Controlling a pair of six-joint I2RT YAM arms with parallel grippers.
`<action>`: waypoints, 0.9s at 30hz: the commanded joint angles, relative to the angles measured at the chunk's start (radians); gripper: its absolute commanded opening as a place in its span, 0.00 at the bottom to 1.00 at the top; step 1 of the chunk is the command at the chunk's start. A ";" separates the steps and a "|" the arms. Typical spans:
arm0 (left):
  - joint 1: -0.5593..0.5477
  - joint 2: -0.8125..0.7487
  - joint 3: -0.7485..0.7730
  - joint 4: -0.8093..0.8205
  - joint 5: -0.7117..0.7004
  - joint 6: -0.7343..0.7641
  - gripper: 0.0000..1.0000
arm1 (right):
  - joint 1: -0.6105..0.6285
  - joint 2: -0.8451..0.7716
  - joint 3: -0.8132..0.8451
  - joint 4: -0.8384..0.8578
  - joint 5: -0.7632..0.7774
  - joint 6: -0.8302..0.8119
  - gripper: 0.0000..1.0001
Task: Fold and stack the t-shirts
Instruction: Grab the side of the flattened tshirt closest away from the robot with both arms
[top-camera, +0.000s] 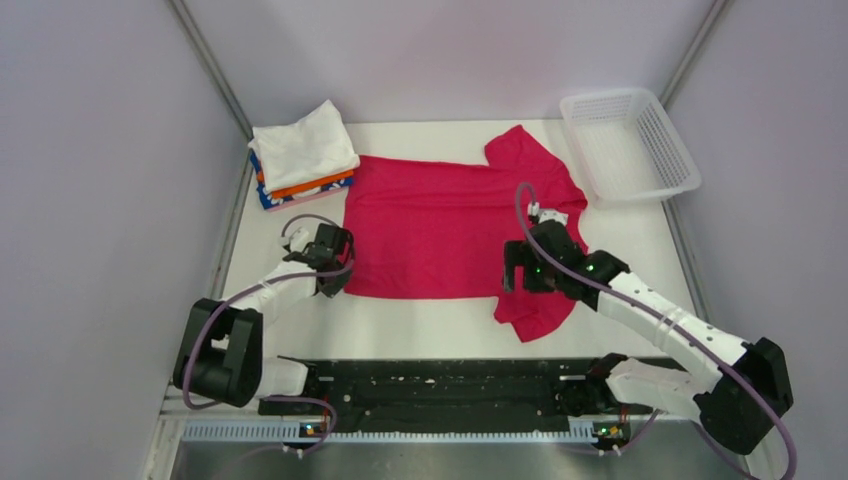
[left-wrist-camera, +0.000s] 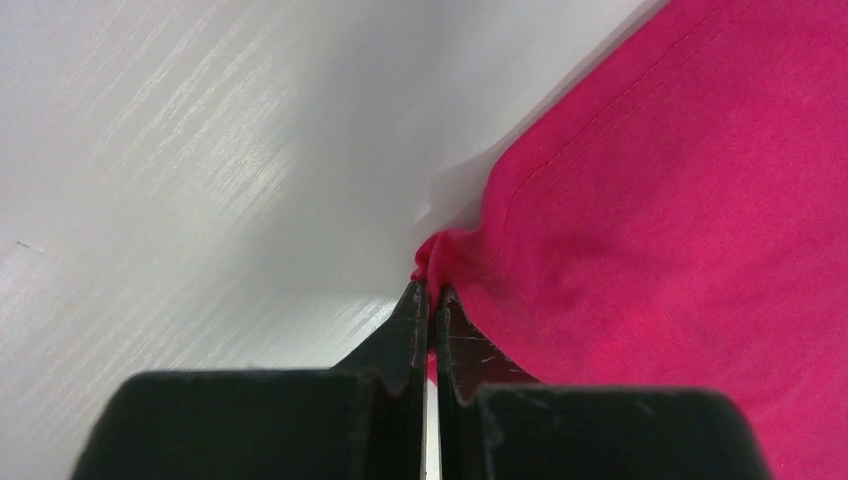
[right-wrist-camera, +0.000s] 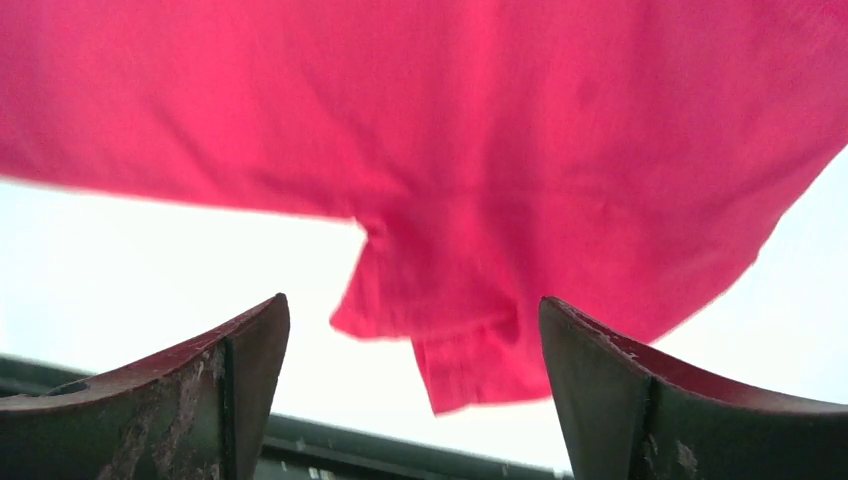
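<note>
cloth covers the middle of the white table (top-camera: 430, 340): the crimson-pink t-shirt (top-camera: 430, 225) lies spread flat, its hem toward the left side and its neck toward the right, with one sleeve pointing to the far edge and the other to the near edge

the left gripper (left-wrist-camera: 430, 300) sits at the near left corner of the shirt. in the left wrist view its two black fingers (left-wrist-camera: 408, 325) are pressed together, and a small bunch of the hem corner is pinched between their tips. the fabric puckers at that point, while the rest of the hem lies smooth on the table

the right gripper (right-wrist-camera: 412, 303) is at the near right part of the shirt, by the near sleeve. its fingers stand wide apart and grip nothing. in the right wrist view the sleeve's folded edge shows between them, but the tips do not touch the cloth

the stack of folded t-shirts (top-camera: 303, 150) rests at the far left corner, just beside the shirt's far left corner: white on top, orange beneath, blue-patterned at the bottom

the mesh basket (top-camera: 628, 145) stands at the far right corner, near the far sleeve
</note>
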 joint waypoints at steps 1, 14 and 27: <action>0.007 0.029 0.017 0.019 0.018 0.027 0.00 | 0.107 -0.030 -0.018 -0.200 -0.005 0.045 0.90; 0.006 0.039 0.030 0.010 0.041 0.045 0.00 | 0.301 0.156 -0.130 -0.004 0.045 0.163 0.70; 0.006 0.025 0.032 0.000 0.025 0.046 0.00 | 0.311 0.202 -0.217 -0.020 0.022 0.227 0.56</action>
